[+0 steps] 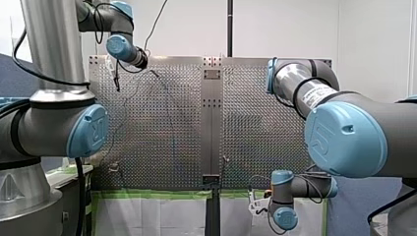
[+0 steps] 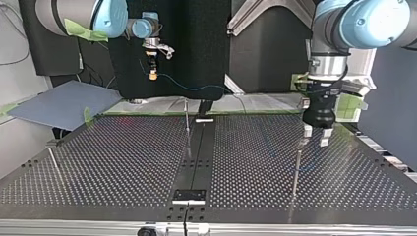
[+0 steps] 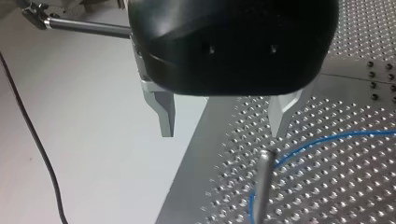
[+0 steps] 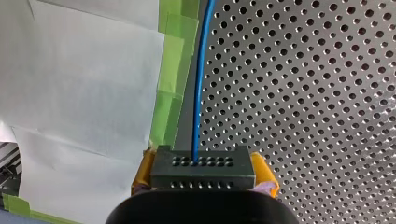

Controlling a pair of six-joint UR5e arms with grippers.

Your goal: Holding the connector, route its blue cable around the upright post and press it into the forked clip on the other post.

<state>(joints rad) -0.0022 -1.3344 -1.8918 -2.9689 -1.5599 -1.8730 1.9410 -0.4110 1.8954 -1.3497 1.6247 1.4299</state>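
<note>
Front and top views face each other across the perforated table (image 1: 255, 128).

In the top view, my right pincer (image 2: 153, 73) hangs at upper left, beyond the desk's (image 2: 123, 167) far edge, with the connector (image 4: 201, 167) between its fingers. The cable (image 2: 196, 89) runs rightward from it, behind the middle post (image 2: 187, 120). It then lies on the desk, curving beside the right post (image 2: 296, 169). My left pincer (image 2: 315, 135) hovers just above that post's top. A third post (image 2: 54, 160) stands at the desk's left edge.
</note>
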